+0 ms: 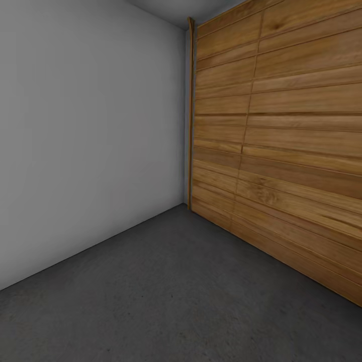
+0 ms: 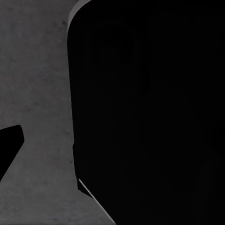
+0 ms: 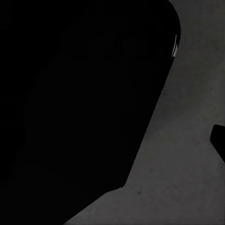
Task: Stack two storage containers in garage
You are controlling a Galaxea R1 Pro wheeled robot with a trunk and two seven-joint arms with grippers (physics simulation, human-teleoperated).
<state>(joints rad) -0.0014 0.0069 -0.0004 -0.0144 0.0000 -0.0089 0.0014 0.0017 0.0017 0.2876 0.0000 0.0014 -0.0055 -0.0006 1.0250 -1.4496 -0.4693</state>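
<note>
I am in the garage, facing a corner of it. The dark grey floor (image 1: 166,301) stretches ahead of me. The two storage containers are out of view. In the left wrist view a dark fingertip (image 2: 9,145) juts in over the floor (image 2: 37,84). In the right wrist view another dark fingertip (image 3: 219,140) shows at the frame's edge above the floor (image 3: 187,164). Too little of either gripper shows to tell whether it is open or shut.
A wide door of horizontal brown wood planks (image 1: 281,141) closes the right side. A plain grey-white wall (image 1: 90,141) runs along the left and meets the door at the corner. A large black part of the robot (image 2: 150,112) (image 3: 75,93) blocks much of both wrist views.
</note>
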